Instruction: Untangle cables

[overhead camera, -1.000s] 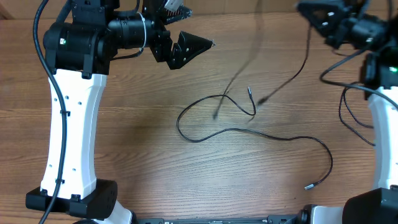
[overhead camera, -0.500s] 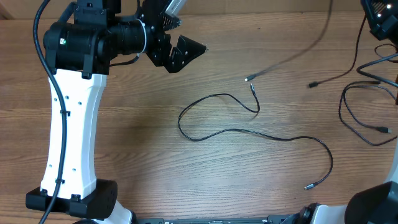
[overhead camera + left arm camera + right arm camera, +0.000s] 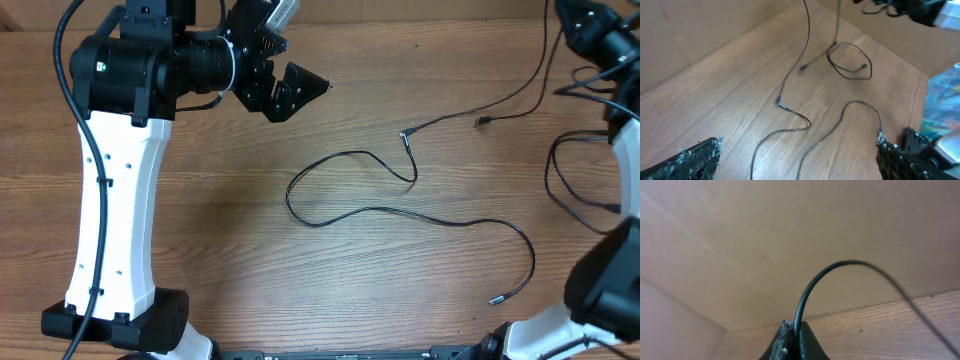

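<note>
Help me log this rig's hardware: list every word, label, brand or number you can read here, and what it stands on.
None: no text can be read in any view.
left arm: plain white and black shell, only a green light, no label visible.
colourful patch at the left wrist view's right edge: blurred, nothing legible.
cables and table: no markings visible.

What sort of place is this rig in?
Probably a lab test bench: wood-grain table, plain tan panels walling it, left arm and right arm mounted at its edge, loose cables laid out.
</note>
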Robot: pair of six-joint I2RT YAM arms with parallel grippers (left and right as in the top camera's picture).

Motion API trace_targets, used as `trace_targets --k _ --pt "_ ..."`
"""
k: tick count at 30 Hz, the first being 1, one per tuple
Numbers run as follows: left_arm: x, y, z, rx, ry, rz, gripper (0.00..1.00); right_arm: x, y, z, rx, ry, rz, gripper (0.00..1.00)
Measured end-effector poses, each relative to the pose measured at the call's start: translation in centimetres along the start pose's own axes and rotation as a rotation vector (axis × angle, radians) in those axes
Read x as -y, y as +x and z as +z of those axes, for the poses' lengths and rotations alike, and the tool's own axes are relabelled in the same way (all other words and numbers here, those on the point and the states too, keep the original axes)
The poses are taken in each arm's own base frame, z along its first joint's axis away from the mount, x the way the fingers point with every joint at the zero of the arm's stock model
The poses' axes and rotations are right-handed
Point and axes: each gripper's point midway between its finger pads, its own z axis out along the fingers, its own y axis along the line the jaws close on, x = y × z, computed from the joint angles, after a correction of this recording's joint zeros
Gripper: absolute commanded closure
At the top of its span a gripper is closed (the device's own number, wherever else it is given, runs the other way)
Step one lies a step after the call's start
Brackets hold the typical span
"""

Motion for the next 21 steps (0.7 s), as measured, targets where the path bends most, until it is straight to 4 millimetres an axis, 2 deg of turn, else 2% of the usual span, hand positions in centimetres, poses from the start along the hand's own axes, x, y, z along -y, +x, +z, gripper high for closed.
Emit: trace_targets --k 5,8,11,12,17,18,19,20,21 --pt "0.6 1.8 -0.1 -0.066 0.02 -0.057 0.0 3.7 0.9 2.3 0.048 0.119 0.082 0.96" --pt "1.3 3.3 -0.2 -0.123 0.04 -0.073 0.0 5.8 0.7 2.5 0.096 0.21 0.114 0.96" --pt "2.3 4.6 -0.2 -0.175 0.07 -0.061 0.0 8.5 0.4 2.2 0.154 0.326 0.14 0.96" --pt "2.6 4.9 -0.2 -0.191 0.079 -0.055 0.0 9.9 0.5 1.8 0.174 0.392 0.157 0.96" --pt "4.1 6.4 -0.2 -0.254 0.125 -0.019 0.0 14.5 1.5 0.6 0.215 0.587 0.199 0.96" --pt "4.3 6.6 -0.2 -0.262 0.132 -0.009 0.0 15.2 1.7 0.3 0.219 0.618 0.206 0.93" --pt "4.5 6.7 -0.2 -0.267 0.139 0.002 0.0 15.9 1.9 -0.1 0.223 0.645 0.213 0.8" --pt "4.7 6.8 -0.1 -0.272 0.144 0.014 0.0 16.4 2.0 -0.5 0.228 0.669 0.227 0.51" --pt "4.9 6.8 0.0 -0.274 0.149 0.026 0.0 16.9 2.0 -0.8 0.23 0.687 0.232 0.09"
